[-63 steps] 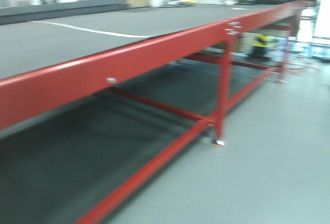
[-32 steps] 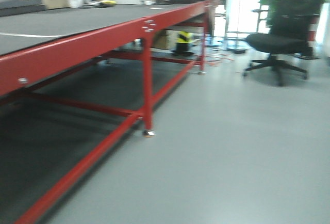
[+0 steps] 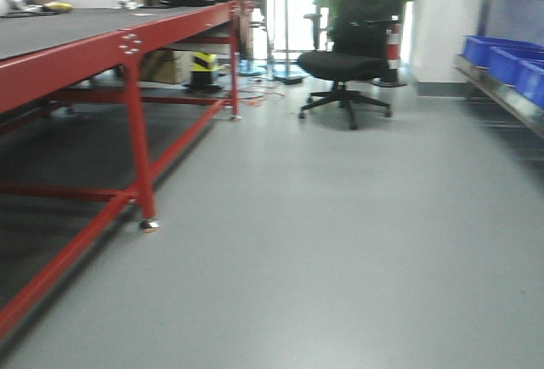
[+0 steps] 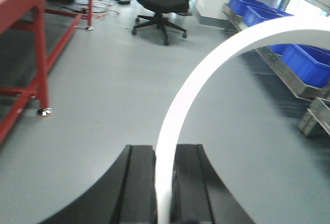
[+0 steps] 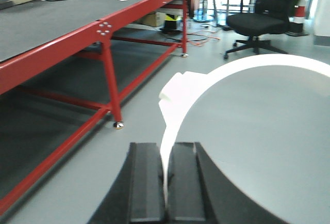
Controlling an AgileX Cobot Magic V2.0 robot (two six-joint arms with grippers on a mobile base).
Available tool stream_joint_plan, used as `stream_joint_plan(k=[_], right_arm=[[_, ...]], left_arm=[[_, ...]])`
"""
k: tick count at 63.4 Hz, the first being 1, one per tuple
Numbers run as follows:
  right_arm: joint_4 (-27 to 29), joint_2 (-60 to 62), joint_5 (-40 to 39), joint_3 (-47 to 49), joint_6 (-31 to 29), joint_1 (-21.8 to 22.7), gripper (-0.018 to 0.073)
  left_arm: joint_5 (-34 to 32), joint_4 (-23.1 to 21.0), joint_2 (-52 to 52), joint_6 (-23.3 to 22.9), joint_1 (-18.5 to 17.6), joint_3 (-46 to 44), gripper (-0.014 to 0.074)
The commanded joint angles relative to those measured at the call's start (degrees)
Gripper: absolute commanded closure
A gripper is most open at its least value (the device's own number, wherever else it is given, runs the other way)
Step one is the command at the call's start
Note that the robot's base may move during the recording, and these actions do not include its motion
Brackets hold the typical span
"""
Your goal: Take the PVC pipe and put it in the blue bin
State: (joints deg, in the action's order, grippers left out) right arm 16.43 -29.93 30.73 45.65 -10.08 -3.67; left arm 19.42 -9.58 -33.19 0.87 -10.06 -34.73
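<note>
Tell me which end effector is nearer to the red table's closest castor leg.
Left, probably. The castor leg stands left of the left end effector and looks larger there; from the right end effector it sits farther off, ahead and left.

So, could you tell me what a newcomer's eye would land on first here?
The white curved PVC pipe gripped in the left tool dominates its wrist view; the right tool holds a similar white arc. A long red table runs along the left, with blue bins shelved right.
</note>
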Motion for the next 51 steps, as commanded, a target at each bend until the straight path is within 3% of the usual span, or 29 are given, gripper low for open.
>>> stream_joint_plan(k=[1,51], right_arm=[[-0.16,0.35,-1.59,0.09,-0.54,0.02,0.0728],[-0.16,0.35,-1.59,0.09,-0.54,0.02,0.0728]], left_arm=[[-1.38,-0.40,0.35,-0.45,0.13,-0.17,0.0707],[-1.38,-0.40,0.35,-0.45,0.13,-0.17,0.0707]])
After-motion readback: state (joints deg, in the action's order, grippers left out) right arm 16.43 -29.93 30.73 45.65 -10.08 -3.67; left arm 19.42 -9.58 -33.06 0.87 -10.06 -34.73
